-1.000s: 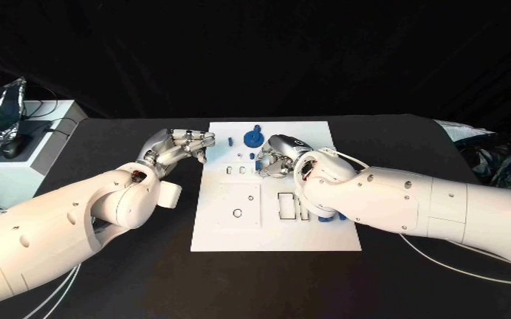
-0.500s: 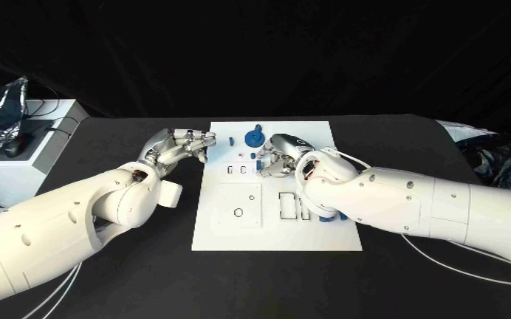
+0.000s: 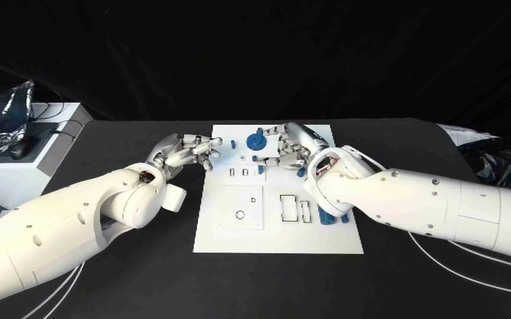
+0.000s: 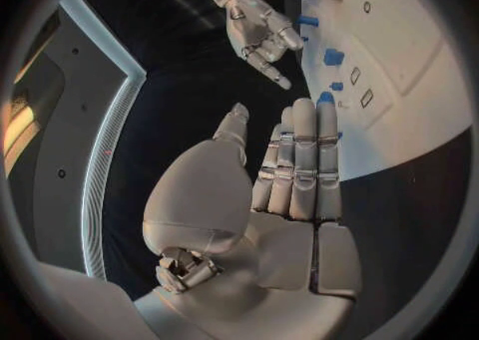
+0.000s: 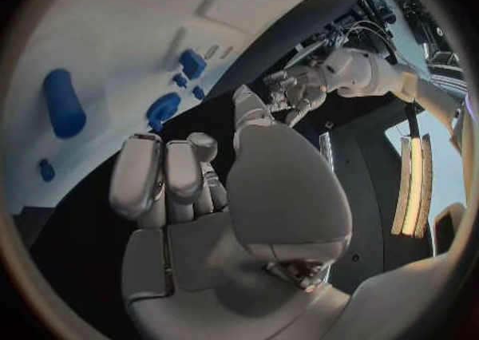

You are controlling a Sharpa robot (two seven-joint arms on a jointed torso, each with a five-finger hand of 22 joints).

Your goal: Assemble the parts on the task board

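Task board (image 3: pixel 277 234), several blue parts (image 3: pixel 255 140)

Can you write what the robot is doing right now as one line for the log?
left hand: empty, at board's left edge | right hand: empty, over board's far part | white board: blue parts on it

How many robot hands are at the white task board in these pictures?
2. The left hand is at the task board's left edge, toward its far end. The right hand is over the board's far part, beside a round blue part.
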